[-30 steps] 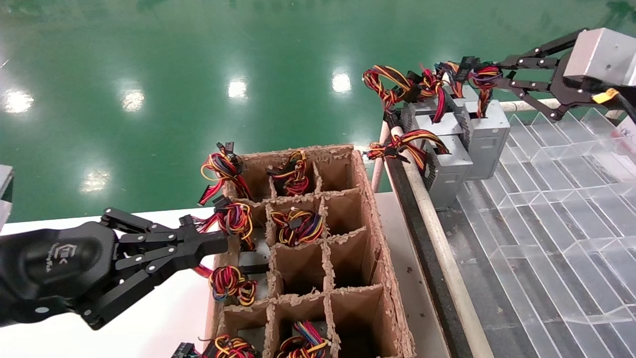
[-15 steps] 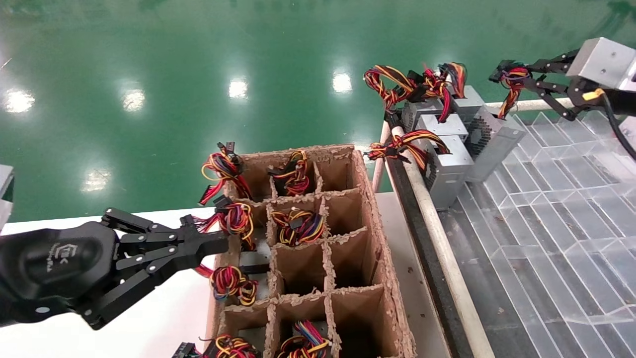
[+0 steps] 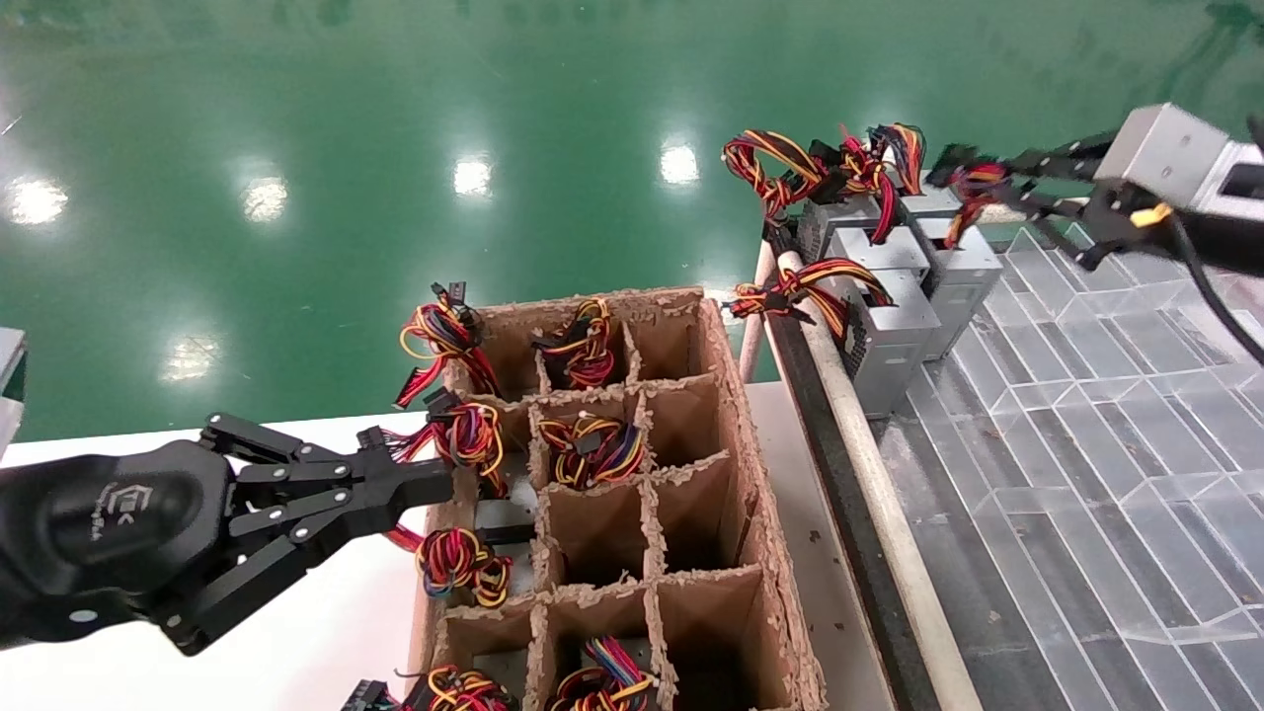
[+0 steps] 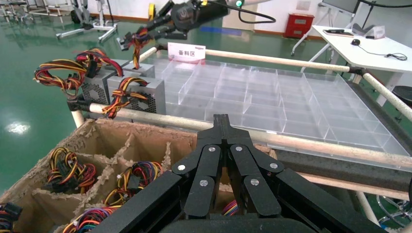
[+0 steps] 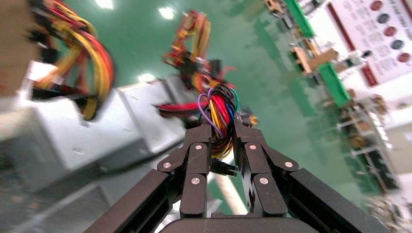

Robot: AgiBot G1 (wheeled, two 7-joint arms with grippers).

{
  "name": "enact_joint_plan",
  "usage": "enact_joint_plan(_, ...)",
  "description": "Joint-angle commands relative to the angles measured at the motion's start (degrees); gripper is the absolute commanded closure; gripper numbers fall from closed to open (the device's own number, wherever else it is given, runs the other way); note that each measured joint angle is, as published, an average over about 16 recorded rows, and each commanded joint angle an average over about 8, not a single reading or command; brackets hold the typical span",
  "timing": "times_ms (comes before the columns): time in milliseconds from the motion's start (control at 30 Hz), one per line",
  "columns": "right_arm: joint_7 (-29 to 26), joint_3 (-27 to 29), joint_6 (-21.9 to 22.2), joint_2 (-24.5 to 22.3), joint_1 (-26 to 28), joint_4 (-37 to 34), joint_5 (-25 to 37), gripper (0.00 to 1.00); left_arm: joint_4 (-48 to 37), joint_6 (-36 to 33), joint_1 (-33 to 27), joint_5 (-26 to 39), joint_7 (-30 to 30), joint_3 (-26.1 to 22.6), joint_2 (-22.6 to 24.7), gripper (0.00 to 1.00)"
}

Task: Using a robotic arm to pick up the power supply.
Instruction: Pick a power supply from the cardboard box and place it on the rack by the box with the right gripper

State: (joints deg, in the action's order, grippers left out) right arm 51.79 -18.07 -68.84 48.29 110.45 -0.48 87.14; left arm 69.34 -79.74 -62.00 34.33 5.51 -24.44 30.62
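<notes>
The power supply [image 3: 960, 281], a small grey metal box, stood at the clear tray's [image 3: 1086, 434] far corner beside similar boxes [image 3: 884, 336]. The right wrist view showed the right gripper [image 5: 222, 127] pinching its red, yellow and purple wire bundle [image 5: 222, 116]. The left gripper [image 3: 439, 484], fingers pressed together, hung beside the cardboard crate [image 3: 731, 464].

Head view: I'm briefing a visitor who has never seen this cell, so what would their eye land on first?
First, the right hand at the far right, shut on the wire bundle of a grey power supply in the row at the clear tray's far corner. Next, the cardboard divider box in the middle, its cells holding more coloured wire bundles. The left hand sits shut at the box's left edge.
</notes>
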Motion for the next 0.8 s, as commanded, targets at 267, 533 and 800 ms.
enact_joint_plan(267, -1.94, 0.56, -2.13, -0.02, -0.97, -0.92, -0.78, 0.12, 0.0, 0.0, 0.0, 0.0, 0.0, 0.0, 0.0, 1.0)
enact_joint_plan(533, -3.89, 0.38, -3.66, -0.33, -0.43, -0.56, -0.53, 0.0, 0.0, 0.0, 0.0, 0.0, 0.0, 0.0, 0.0, 1.0)
enact_joint_plan(800, -6.59, -0.52, -5.47, -1.57, 0.73, -0.55, 0.77, 0.0, 0.0, 0.0, 0.0, 0.0, 0.0, 0.0, 0.0, 1.0)
